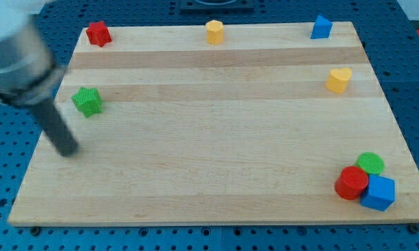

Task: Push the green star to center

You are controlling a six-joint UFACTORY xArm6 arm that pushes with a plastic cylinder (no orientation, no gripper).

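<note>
My tip (pixel 68 150) on tabletop (pixel 209 174) near view's left edge, below and slightly left of green star (pixel 88 101), apart from it; no gripper fitted (bare rod, holds nothing); green star at left side, well apart from centre; red star (pixel 97 33) at top left corner; yellow hexagon (pixel 215 31) at top middle; blue triangle (pixel 321 27) at top right; yellow heart (pixel 339 79) below it; red cylinder (pixel 351 183), green cylinder (pixel 370 164), blue cube (pixel 378 192) clustered at bottom right, touching.

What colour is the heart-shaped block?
The heart block is yellow, seen in the only camera view, near the board's right edge.
</note>
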